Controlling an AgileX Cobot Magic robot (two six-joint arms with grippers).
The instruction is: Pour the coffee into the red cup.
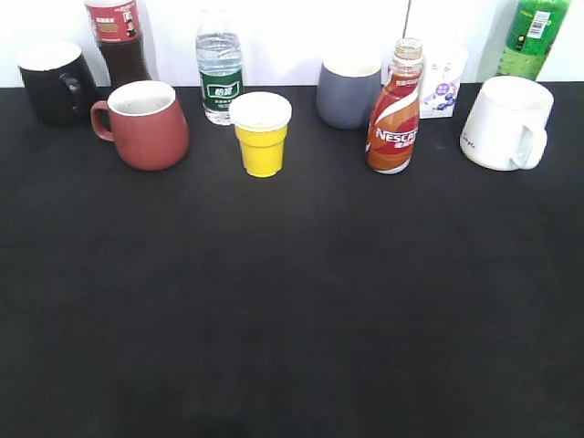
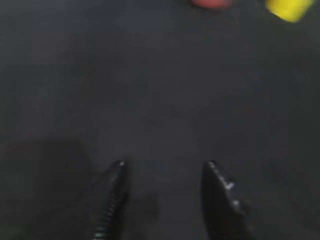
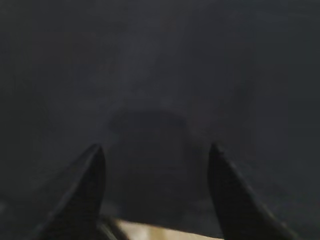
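We see curvy orange-brown Nescafe coffee bottle [image 1: 394,111] upright, well right of squat dull-red ceramic mug [image 1: 143,123] on black bench [image 1: 292,301]; left gripper [image 2: 165,167] released, right gripper [image 3: 156,152] released, both empty.

Table: a table [image 1: 292,310] covered edge to edge in matte black cloth fills most of the exterior view, its near half bare and dark.
Wall: a plain white wall [image 1: 292,36] rises directly behind the table's far edge; a thin vertical seam [image 1: 408,23] divides it right of centre.
Light: bright, even light washes out the wall, while the cloth reflects almost none of it.
Wrist views: both show mostly blurred black cloth; the left wrist view [image 2: 150,100] is soft and grey-toned, the right wrist view [image 3: 150,75] darker still.
Edge: a pale strip [image 3: 160,231] shows along the bottom of the right wrist view, beyond the cloth.
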